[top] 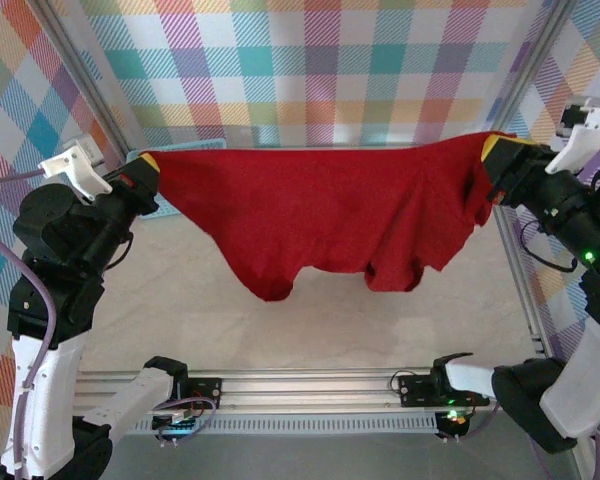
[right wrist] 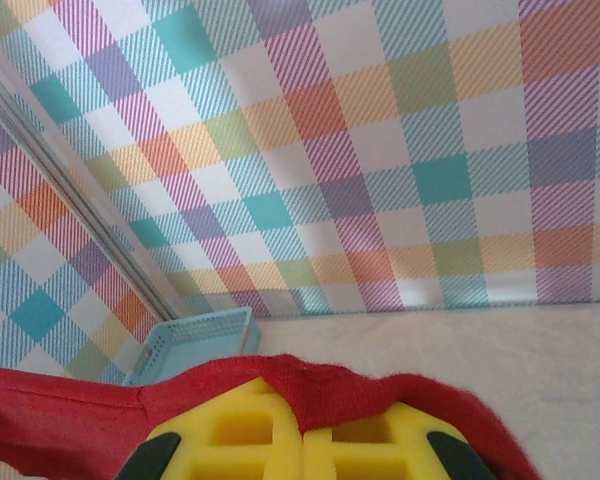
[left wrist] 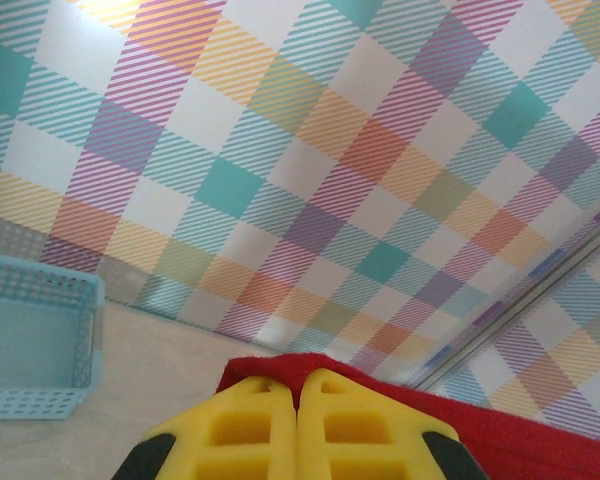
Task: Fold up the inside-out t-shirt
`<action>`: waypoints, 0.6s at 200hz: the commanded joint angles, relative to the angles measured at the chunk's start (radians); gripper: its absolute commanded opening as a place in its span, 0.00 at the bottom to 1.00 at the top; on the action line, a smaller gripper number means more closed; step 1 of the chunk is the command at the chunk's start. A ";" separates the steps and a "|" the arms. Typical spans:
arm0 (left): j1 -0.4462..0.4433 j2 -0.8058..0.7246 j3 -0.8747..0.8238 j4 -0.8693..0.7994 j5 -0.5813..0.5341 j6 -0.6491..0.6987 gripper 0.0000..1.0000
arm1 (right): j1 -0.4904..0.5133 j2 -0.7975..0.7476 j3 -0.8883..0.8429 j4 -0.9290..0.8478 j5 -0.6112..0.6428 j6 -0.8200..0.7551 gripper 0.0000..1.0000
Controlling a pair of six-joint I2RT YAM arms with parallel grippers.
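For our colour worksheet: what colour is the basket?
Light blue; the basket shows best in the left wrist view.

The t-shirt [top: 320, 215] is plain solid red, the left gripper [left wrist: 298, 385] and right gripper [right wrist: 302, 425] have yellow fingers, the basket [left wrist: 30, 402] is light blue, the worktop [top: 280, 335] is cream, and the backdrop [top: 310, 70] is a pastel check of teal, orange, purple and white.

- A robot lab test cell, not a home or a shop.
- A left arm [top: 60, 240] and a right arm [top: 565, 215] stand at an aluminium rail [top: 310, 385] along the near edge of a pale table [top: 180, 310].
- Bare aluminium posts [right wrist: 75, 185] frame the cell.
- A printed plaid backdrop [top: 310, 70] walls it at the back and on both sides.
- A loose cable [top: 40, 350] hangs along the left arm.
- Green lights [top: 587, 258] glow on the right arm and on the rail.
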 commanded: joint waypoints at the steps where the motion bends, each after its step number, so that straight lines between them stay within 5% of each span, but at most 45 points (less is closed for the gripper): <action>1: 0.012 0.093 -0.041 -0.036 -0.047 0.014 0.00 | -0.004 0.054 -0.135 0.084 0.041 -0.032 0.00; 30: 0.012 0.301 -0.040 -0.051 -0.041 0.014 0.00 | -0.015 0.141 -0.274 0.166 0.109 -0.056 0.00; 61: 0.014 0.580 0.082 -0.087 -0.030 0.000 0.00 | -0.090 0.330 -0.216 0.199 0.073 -0.038 0.00; 120: 0.072 0.963 0.704 -0.181 0.042 -0.015 0.00 | -0.287 0.733 0.392 0.245 -0.277 0.070 0.00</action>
